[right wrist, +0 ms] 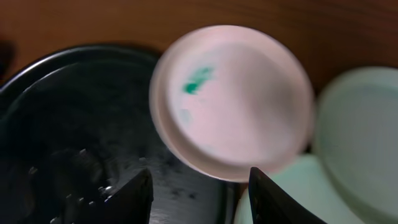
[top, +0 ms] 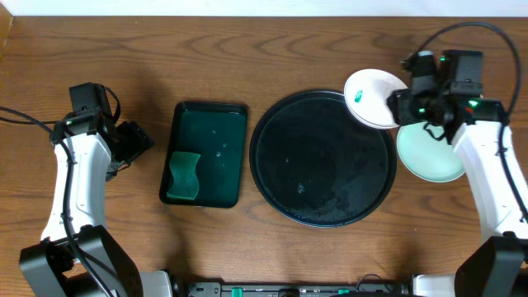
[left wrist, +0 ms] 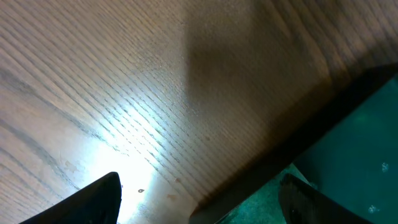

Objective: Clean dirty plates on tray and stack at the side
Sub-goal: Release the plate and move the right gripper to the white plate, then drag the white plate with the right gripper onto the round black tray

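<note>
The round black tray [top: 318, 165] sits mid-table and holds no plates; it also shows in the right wrist view [right wrist: 68, 124]. A white plate [top: 371, 97] with a green smear lies over the tray's upper-right rim. It looks blurred in the right wrist view [right wrist: 233, 99]. Mint-green plates [top: 429, 155] lie on the table right of the tray, partly under my right arm; two show in the right wrist view [right wrist: 364, 137]. My right gripper [top: 399, 107] is open, its fingertips [right wrist: 200, 193] well above the white plate. My left gripper [top: 139, 140] is open and empty.
A rectangular dark tray [top: 216, 132] with a green sponge [top: 185, 176] stands left of the round tray. Its left rim shows in the left wrist view; my left fingers [left wrist: 199, 208] are above the wooden table beside it.
</note>
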`<state>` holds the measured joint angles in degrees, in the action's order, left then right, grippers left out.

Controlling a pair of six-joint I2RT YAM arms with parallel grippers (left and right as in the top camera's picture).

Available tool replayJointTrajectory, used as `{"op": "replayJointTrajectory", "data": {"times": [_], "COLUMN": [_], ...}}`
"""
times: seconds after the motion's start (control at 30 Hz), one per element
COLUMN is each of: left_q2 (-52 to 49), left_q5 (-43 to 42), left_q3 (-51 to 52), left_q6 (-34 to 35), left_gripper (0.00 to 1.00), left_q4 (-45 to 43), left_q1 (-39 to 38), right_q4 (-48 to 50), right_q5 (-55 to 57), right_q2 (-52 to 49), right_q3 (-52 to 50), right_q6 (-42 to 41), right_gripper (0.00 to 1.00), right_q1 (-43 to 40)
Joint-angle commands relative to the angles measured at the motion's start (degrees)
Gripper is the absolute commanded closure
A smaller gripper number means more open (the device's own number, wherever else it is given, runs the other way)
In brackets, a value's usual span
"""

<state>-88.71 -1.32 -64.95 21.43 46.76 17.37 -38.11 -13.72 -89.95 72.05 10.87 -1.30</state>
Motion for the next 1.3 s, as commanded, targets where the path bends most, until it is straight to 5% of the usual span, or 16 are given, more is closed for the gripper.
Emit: {"op": "replayJointTrajectory", "data": {"times": [0.0,0.67,1.27], "left_q2": [0.63,0.63,0.63], "left_q5": [0.35,0.35,0.37], "left_q3": [-1.03,-1.03,-1.03], "left_q6": [0.31,0.31,0.31], "left_gripper": [0.19,0.19,0.19], "left_q4": [0.35,0.35,0.35], "left_q1": [0.24,0.26,0.24], "right_q4": [-0.20,9.09,10.88], "right_q5": [-2.75,16.09,15.58], "right_q2": [-4.17,-15.10,-18.49], "right_q3": [0.26,0.26,0.22], "right_q6": [6.58,10.67,9.94], "right_gripper": [0.52,0.61,0.80], "right_q1": [3.56,15.04,14.86]}}
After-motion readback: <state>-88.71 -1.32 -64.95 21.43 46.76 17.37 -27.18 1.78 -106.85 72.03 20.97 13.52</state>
